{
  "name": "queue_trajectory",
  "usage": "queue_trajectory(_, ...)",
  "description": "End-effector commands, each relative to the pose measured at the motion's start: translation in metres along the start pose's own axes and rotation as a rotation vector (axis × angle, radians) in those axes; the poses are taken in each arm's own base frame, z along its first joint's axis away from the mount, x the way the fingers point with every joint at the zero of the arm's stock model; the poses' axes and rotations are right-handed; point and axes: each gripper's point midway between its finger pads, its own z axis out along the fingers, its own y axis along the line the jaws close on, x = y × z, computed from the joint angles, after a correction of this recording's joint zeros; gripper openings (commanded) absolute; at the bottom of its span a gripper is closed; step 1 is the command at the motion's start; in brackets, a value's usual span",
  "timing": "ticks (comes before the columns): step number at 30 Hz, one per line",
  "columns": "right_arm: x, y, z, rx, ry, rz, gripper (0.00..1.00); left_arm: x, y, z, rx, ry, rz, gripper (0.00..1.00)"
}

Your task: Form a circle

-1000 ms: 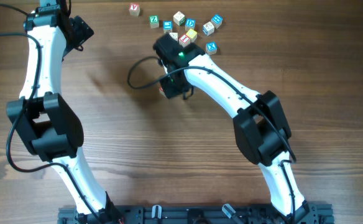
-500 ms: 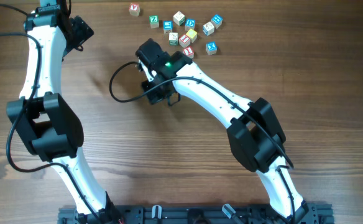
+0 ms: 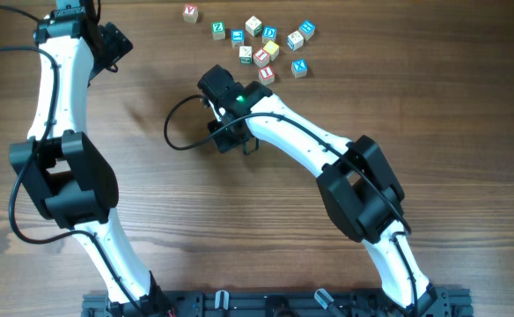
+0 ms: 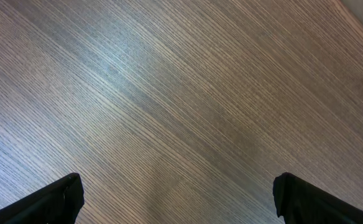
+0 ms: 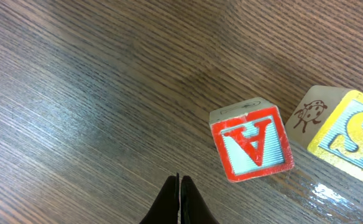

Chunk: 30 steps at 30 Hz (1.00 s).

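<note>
Left claw [image 4: 178,190] idles wide open over bare counter [image 4: 169,93] at the far-left corner; right claw [image 5: 179,186], shut and empty, has backed off toward the left edge, uncovering the loose bunch near the far edge, red A cube [image 5: 252,143] just beside yellow cube [image 5: 346,134], with no clear ring yet.

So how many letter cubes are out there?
12, at the far edge: a red-lettered cube alone, a green cube and blue cube beside it, a cluster of nine rightward. The right arm may hide more.

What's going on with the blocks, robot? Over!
Left jaws open, empty. Right jaws shut, empty, near red A cube. Letter cubes bunched loosely, no clear circle yet. Nothing in the way.
</note>
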Motion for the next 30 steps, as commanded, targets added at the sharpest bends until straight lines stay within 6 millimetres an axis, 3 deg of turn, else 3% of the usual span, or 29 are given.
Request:
queue_trajectory(1, 0.012, -0.009, 0.022, 0.032, 0.044, 0.012, 0.04, -0.005, 0.001, -0.004, -0.004, -0.017, 0.002, 1.00)
queue_trajectory(30, 0.006, -0.025, 0.025, 0.101, 0.019, -0.008, 0.04, -0.005, 0.001, -0.004, -0.004, -0.017, 0.002, 1.00)
